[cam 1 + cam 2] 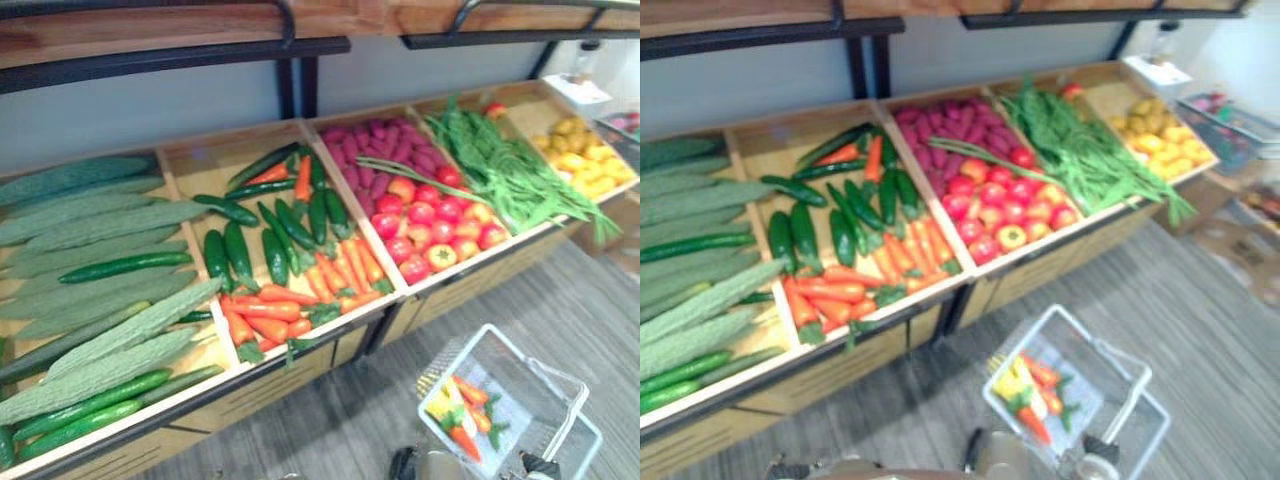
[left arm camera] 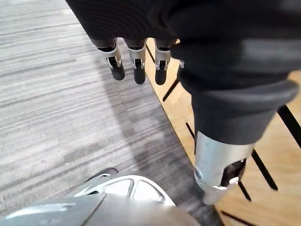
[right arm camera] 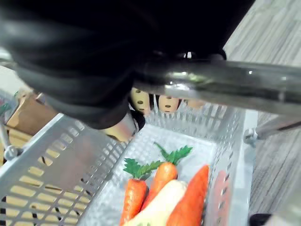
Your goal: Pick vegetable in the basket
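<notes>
— What's on the stand (image 1: 262,385), starting from the left?

— Long, bumpy green gourds (image 1: 90,230) fill the left bin. The next bin has dark cucumbers (image 1: 238,250) at the far side and a carrot pile (image 1: 270,315) at the near edge. Then come purple vegetables (image 1: 385,150) with red tomatoes (image 1: 430,220) in front of them, then a heap of green beans (image 1: 500,170), and yellow produce (image 1: 580,155) on the far right.

— And the left robot hand (image 2: 137,56)?

— It hangs low over the grey floor (image 1: 370,420), just beside the wooden front of the stand. Its fingers are loose and apart, and there is nothing in them.

— Where's the basket (image 1: 438,351)?

— It's near, on the right, in front of the stand and below the tomato bin. The right robot hand (image 3: 141,100) has its fingers curled round the metal handle (image 3: 221,82).

— Anything in it?

— Carrots (image 3: 162,176) with green tops lie on the bottom, touching each other, with a yellow vegetable (image 1: 440,405) against them. The vegetables on the stand sit in their bins.
</notes>
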You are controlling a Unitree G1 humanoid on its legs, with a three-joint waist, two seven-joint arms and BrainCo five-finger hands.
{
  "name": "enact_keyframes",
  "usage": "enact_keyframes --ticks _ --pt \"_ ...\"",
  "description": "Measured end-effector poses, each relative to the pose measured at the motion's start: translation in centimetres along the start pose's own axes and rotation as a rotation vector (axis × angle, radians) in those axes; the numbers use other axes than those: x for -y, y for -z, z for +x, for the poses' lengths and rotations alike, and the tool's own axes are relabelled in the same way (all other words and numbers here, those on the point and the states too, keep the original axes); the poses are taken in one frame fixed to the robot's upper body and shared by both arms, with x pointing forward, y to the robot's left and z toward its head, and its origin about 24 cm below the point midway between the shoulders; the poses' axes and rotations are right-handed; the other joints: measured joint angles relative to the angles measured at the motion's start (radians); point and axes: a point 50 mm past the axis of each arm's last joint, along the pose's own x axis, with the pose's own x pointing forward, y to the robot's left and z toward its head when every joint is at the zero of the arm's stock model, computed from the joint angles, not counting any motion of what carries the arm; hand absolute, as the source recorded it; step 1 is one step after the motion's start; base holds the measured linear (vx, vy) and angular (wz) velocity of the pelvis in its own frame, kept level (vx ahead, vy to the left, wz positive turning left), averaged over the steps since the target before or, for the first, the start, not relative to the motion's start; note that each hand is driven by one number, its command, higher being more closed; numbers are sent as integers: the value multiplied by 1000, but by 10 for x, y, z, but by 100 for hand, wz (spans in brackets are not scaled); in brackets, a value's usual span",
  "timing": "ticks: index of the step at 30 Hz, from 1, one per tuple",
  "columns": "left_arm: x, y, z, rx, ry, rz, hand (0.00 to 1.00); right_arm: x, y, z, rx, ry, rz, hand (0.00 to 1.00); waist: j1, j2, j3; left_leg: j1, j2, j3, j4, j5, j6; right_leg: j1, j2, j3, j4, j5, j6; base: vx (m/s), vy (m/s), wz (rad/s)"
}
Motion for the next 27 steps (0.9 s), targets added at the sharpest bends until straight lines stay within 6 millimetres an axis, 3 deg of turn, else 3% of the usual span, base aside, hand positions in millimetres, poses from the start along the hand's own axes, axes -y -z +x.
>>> enact_keyframes --ticks 2,3,4,5,7,8,10,11,13,14,15,16,17,20,22,23,24,27 --pt "1 2 0 -4 13 15 0 -7 0 -1 -10 -18 -5 100 3 -16 -8 6 -6 96 -49 37 2 58 -34 -17 24 -5 13 -130 -3 -149" --pt "-1 1 0 -2 14 12 0 -13 -1 -2 -9 -33 -6 100 20 -28 -15 5 -3 173 -58 56 0 87 -60 -31 -7 3 19 -175 -123 -202" --pt "-5 2 1 0 7 16 0 -20 -1 -3 -15 -52 -2 100 24 -44 -24 2 0 252 -56 67 -5 119 -77 -53 -88 57 30 -178 -165 -232" --pt "-8 1 3 3 1 21 0 -25 0 -5 -26 -63 0 100 28 -59 -30 1 4 309 -43 70 -10 132 -70 -66 -183 63 50 -141 -194 -193" --pt "-3 -2 2 11 25 28 0 -21 0 -3 -35 -51 -5 100 36 -34 -41 4 24 359 -82 125 8 152 -19 -144 -343 48 45 -183 -365 -197" --pt "3 -3 0 18 52 47 0 -16 -2 0 -41 -35 -8 100 27 -24 -42 6 27 362 -95 132 4 142 -24 -184 -376 7 60 -187 -451 -176" --pt "1 -13 4 43 56 71 0 -9 2 0 -68 -11 6 100 -3 -36 -39 14 23 409 -66 141 -9 137 -28 -216 -404 -48 78 -19 -340 -100" --pt "5 -17 4 61 73 96 0 -3 9 0 -94 8 13 100 -15 -21 -39 27 55 424 -30 145 -16 154 0 -216 -442 -49 77 52 -343 -84" --pt "3 -19 4 75 80 119 0 0 20 -3 -120 12 11 100 -13 -23 -38 40 129 438 114 147 -13 204 30 -208 -498 -49 77 30 -285 -65" --pt "1 -21 6 80 77 124 0 4 25 -4 -136 28 19 100 -15 -37 -31 32 142 415 128 111 -51 246 36 -181 -549 -49 77 -53 -186 -48" --pt "2 -22 6 82 78 122 0 8 28 -3 -140 37 12 100 -17 -31 -31 22 138 400 110 111 -50 254 40 -179 -561 -49 77 -135 -138 -56" --pt "10 -25 3 88 96 110 0 15 28 -2 -138 50 3 100 -14 2 -35 -7 146 383 84 150 -23 259 64 -176 -581 -49 77 -132 -15 -51" --pt "14 -25 2 87 107 102 0 16 25 -1 -132 46 2 100 -16 21 -35 4 173 396 99 146 -24 272 84 -173 -600 -54 87 -79 -8 -43" --pt "8 -27 4 90 89 90 0 5 27 -3 -140 21 10 100 -30 12 -18 20 220 393 207 147 -23 300 87 -157 -614 -60 96 -39 -6 -35" --pt "7 -21 4 74 82 82 0 7 24 -2 -124 12 -24 100 -32 13 -10 42 241 322 289 164 -21 335 88 -106 -634 -60 96 -56 4 -73" --pt "6 -16 3 61 80 71 0 6 23 -2 -115 2 -39 100 -27 13 -8 29 242 204 351 198 -26 342 81 -49 -642 -59 96 -31 44 -128" --pt "6 -15 2 48 70 32 0 2 14 0 -79 -16 -60 100 -9 5 1 -40 180 -2 386 165 -52 334 52 41 -648 -59 96 -8 91 -142" --pt "14 -11 -2 39 84 6 0 1 4 3 -48 -28 -79 100 -1 21 7 -63 -12 -289 218 73 -108 298 15 148 -649 -44 121 -15 176 -119"
